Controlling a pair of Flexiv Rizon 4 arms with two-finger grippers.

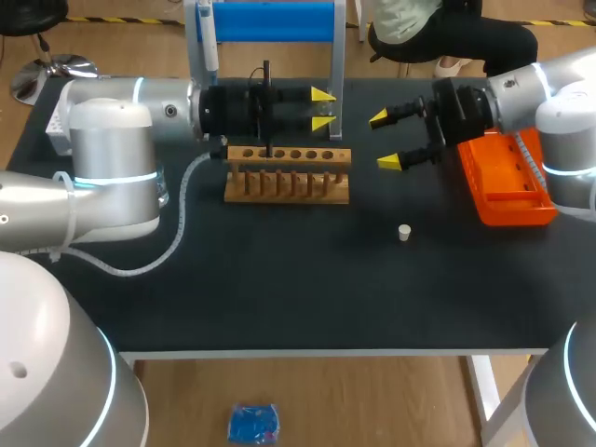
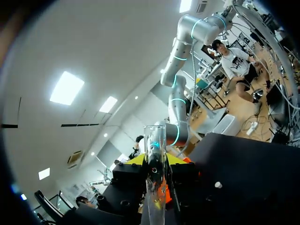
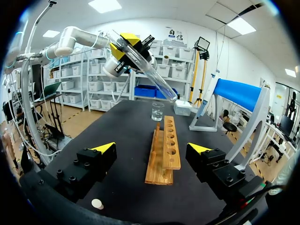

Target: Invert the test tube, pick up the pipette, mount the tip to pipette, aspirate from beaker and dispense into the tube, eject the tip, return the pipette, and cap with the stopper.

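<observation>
My left gripper (image 1: 322,108) hovers over the right end of the wooden tube rack (image 1: 289,173) and is shut on a clear test tube (image 3: 152,70). The tube hangs tilted in the air, its rounded end slanting down toward the beaker (image 3: 157,111). In the left wrist view the tube (image 2: 156,187) stands between the yellow tips. My right gripper (image 1: 384,141) is open and empty, just right of the rack and facing it (image 3: 164,150). A small white stopper (image 1: 404,232) lies on the mat in front of it. The pipette (image 1: 208,42) hangs on the blue-topped stand.
An orange tip box (image 1: 507,177) lies under my right wrist at the table's right side. The blue-topped stand (image 1: 270,23) rises behind the rack. The beaker (image 1: 163,186) is mostly hidden behind my left arm. A cable loops over the mat at the left.
</observation>
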